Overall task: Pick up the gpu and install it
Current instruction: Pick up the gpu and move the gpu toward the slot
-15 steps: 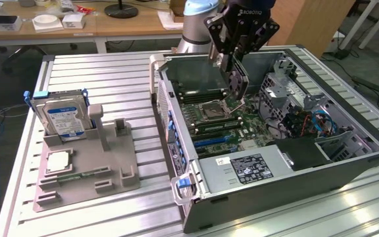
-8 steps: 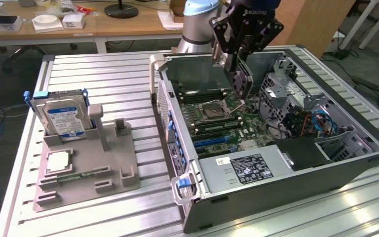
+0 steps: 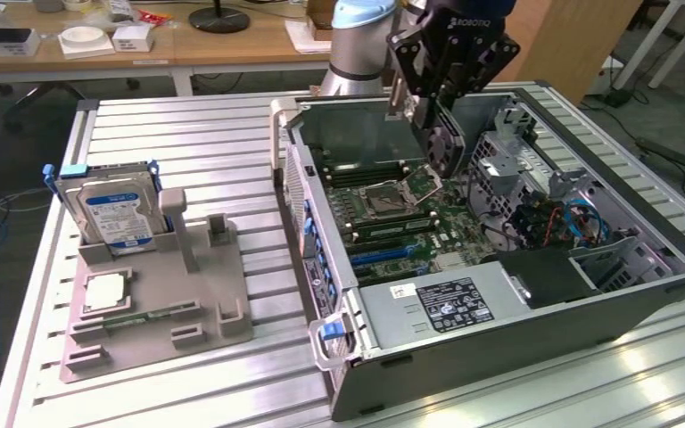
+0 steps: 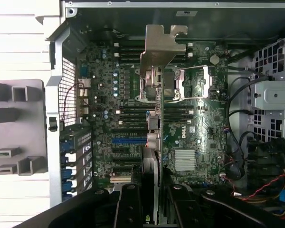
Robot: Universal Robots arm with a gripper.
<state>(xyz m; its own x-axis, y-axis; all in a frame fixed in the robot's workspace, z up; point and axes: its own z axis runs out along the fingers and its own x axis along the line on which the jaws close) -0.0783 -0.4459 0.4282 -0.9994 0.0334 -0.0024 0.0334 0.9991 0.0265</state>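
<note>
1. The pick-up half looks done. The claw [image 3: 435, 107] is clamped on the gpu [image 3: 445, 150], with a finger on each face of the thin black card.
2. The card hangs edge-down inside the open computer case [image 3: 498, 330], above the motherboard [image 3: 396, 223]. Its lower end is over the processor socket area and, as far as I can judge, clear of the board.
3. In the wrist view the gpu [image 4: 157, 52] is seen edge-on between the claw [image 4: 152, 202] fingers, its silver bracket pointing toward the case's far wall.
4. Installation is not done. The card sits in no slot, and the blue expansion slot [image 4: 128, 140] lies bare beside it.
5. On the tabletop [image 3: 200, 143] beside the case, the grey parts holder [image 3: 200, 312] carries the hard drive [image 3: 111, 209] and the small square chip [image 3: 104, 292], both well apart from the claw.
</note>
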